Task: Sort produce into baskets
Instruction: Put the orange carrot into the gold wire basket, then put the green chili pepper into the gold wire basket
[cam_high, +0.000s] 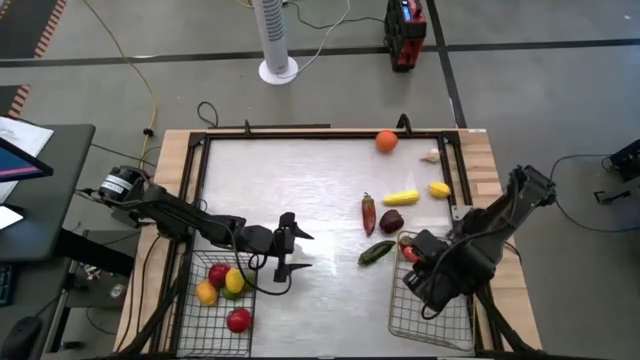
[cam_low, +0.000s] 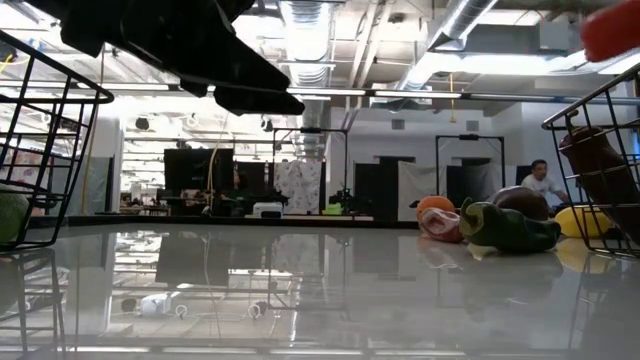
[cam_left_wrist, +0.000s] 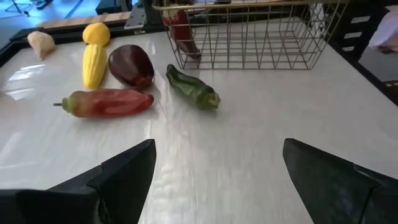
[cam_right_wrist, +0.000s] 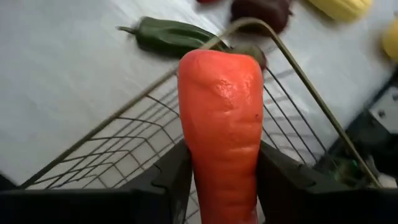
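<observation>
Right gripper (cam_right_wrist: 217, 186), over the right basket (cam_high: 405, 318), pinching a carrot (cam_right_wrist: 219, 130) between both fingers, blunt end pointing forward across the rim toward the table. Left gripper (cam_high: 292, 250) spread and empty, parked just beside the left basket (cam_high: 190, 305), already loaded with five pieces.

Best lowered well inside the wire before letting go (a drop onto the rim could bounce the carrot out). Fingers to part gradually; clear straight up after.

Left on the table: red pepper (cam_left_wrist: 107, 102), plum (cam_left_wrist: 131, 66), corn (cam_left_wrist: 94, 64), lemon (cam_left_wrist: 96, 33), green pepper (cam_left_wrist: 191, 88), garlic (cam_left_wrist: 41, 42), orange (cam_high: 386, 141).

Basket floor under the carrot mostly blocked; another red piece near its corner only partly seen. Height above the wire hard to judge.
</observation>
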